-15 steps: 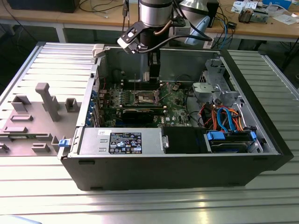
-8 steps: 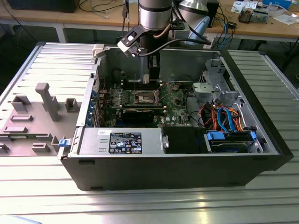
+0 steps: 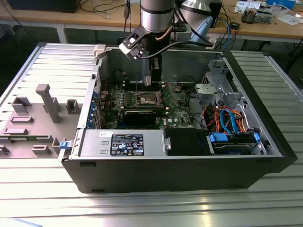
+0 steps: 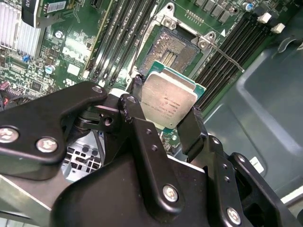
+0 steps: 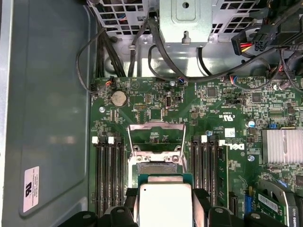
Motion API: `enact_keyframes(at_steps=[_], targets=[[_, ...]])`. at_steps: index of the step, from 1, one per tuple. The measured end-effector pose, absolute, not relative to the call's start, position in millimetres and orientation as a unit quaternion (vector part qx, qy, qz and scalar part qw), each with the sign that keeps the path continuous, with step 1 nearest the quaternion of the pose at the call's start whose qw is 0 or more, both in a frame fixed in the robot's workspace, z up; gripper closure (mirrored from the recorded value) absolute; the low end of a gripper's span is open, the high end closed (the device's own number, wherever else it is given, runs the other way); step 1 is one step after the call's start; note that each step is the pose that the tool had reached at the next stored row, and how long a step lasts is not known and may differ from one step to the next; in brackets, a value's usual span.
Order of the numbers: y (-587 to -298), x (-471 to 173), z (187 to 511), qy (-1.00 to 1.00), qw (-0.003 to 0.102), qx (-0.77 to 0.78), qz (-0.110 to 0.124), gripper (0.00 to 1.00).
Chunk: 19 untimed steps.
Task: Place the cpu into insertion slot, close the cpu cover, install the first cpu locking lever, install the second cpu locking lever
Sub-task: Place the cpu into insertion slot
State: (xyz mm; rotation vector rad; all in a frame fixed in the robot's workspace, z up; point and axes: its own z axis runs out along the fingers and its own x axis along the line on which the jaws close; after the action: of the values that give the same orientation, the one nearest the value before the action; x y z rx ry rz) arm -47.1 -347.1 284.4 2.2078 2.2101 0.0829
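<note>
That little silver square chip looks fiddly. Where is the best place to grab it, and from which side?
By two opposite edges, from above. The cpu is a thin flat square, so its edges give the jaws parallel faces, and its underside is left free to meet the insertion slot. The gripper holds it just so in both wrist views.

The cpu (image 4: 168, 100) is showing a smooth, silvery metal top with a dull sheen — the jaws are looking matt black. The circuit board (image 5: 208, 101) is gleaming glossy green; the counter (image 3: 142, 208) is shining as ribbed bare metal.
</note>
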Motion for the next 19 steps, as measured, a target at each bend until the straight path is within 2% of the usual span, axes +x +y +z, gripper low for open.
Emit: enact_keyframes(at_steps=[19], targets=[[-346.9, -48.2, 276.2, 0.707, 0.008, 0.706, 0.027, 0.46]])
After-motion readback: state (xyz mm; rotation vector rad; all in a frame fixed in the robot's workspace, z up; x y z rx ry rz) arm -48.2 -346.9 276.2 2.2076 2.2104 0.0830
